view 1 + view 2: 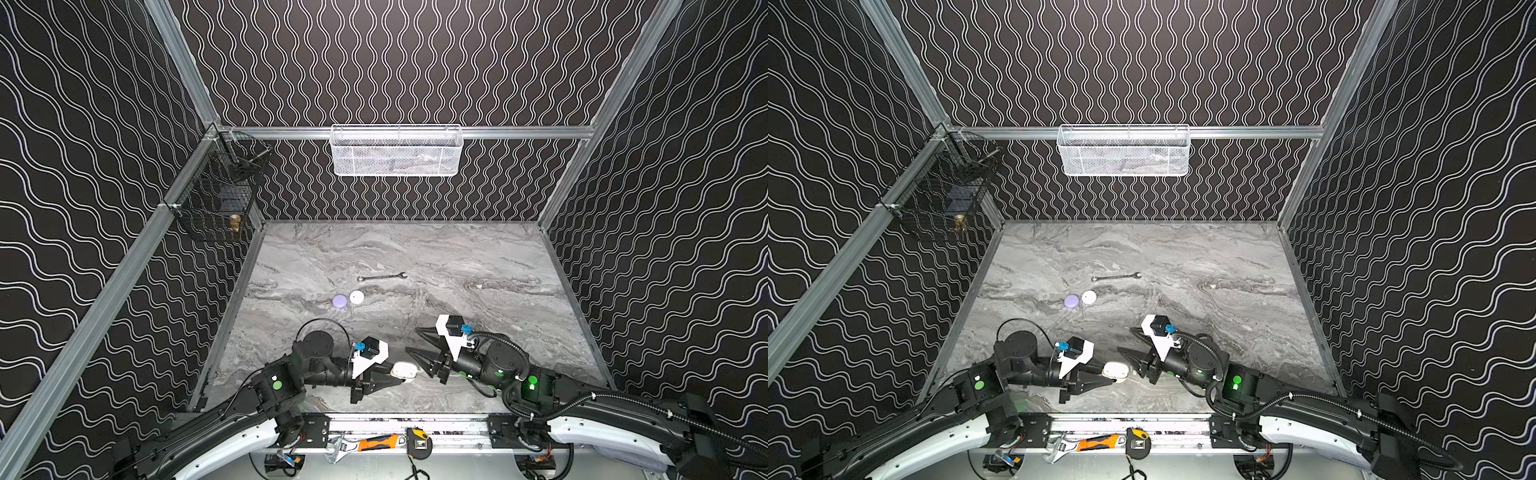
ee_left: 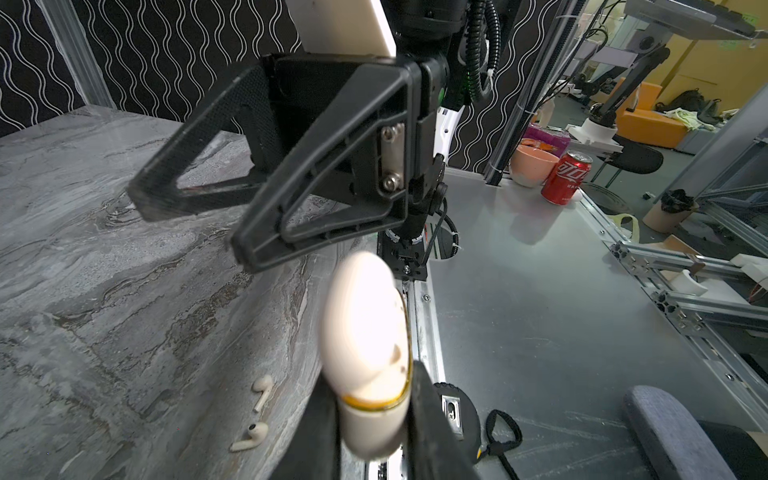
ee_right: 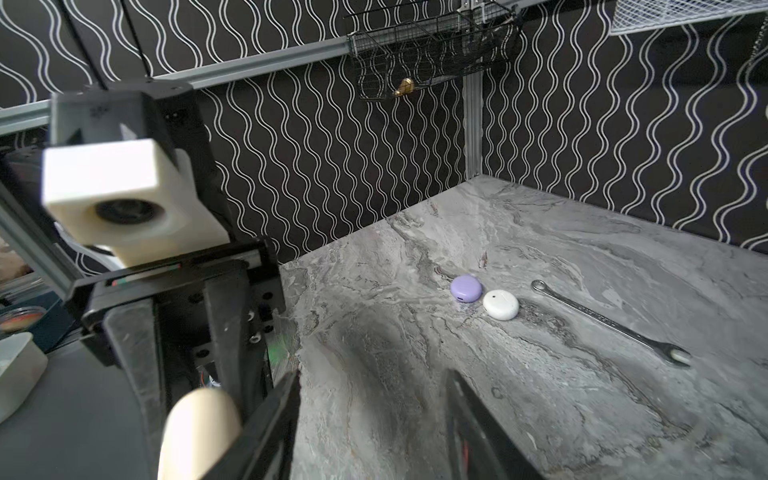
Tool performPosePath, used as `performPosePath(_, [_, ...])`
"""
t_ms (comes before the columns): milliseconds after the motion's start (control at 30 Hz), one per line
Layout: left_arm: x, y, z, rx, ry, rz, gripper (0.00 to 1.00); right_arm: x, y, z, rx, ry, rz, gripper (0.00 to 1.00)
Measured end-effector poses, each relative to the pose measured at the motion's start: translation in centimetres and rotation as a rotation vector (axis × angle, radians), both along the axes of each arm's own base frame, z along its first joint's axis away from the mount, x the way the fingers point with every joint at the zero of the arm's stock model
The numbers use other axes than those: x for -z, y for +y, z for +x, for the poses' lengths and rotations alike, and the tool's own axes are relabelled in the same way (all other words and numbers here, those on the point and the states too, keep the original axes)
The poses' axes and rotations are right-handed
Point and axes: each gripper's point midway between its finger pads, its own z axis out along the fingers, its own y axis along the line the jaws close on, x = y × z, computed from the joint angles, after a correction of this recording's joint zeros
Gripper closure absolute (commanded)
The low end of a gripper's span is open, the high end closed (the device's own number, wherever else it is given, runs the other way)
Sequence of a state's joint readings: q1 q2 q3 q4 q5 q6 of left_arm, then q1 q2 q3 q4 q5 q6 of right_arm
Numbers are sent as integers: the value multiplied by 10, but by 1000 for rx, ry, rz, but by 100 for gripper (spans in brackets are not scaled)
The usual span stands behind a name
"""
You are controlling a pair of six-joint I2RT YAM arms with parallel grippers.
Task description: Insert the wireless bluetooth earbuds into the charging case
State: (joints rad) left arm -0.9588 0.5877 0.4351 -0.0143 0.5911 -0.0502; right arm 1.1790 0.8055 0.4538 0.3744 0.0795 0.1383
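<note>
Now left gripper (image 1: 395, 372) pinches one cream case (image 2: 361, 332), its lid open; right gripper (image 1: 411, 340) gapes empty; two earbuds (image 2: 262, 392) lie nearby.

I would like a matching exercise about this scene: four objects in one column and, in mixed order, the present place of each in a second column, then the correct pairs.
Objects
1. cream oval charging case
2. lavender round case
3. slim steel wrench
4. two cream stemmed earbuds

Places
A. farthest back on the marble table
B. loose on the table, close to the left gripper
C. clamped between the left gripper's jaws
D. beside the white round case

Pairs: 1-C, 2-D, 3-A, 4-B
</note>
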Motion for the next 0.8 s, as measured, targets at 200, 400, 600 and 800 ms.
performPosePath(200, [19, 0, 3, -17, 20, -17, 100, -22, -18, 26, 191, 170, 45, 34])
performPosePath(400, [45, 12, 45, -141, 132, -52, 100, 26, -56, 47, 445, 456, -76, 43])
performPosePath(600, [50, 23, 74, -190, 243, -112, 100, 60, -64, 0, 258, 513, -84, 36])
performPosePath(800, [34, 24, 63, -127, 221, -168, 100, 70, -31, -26, 71, 459, -110, 31])
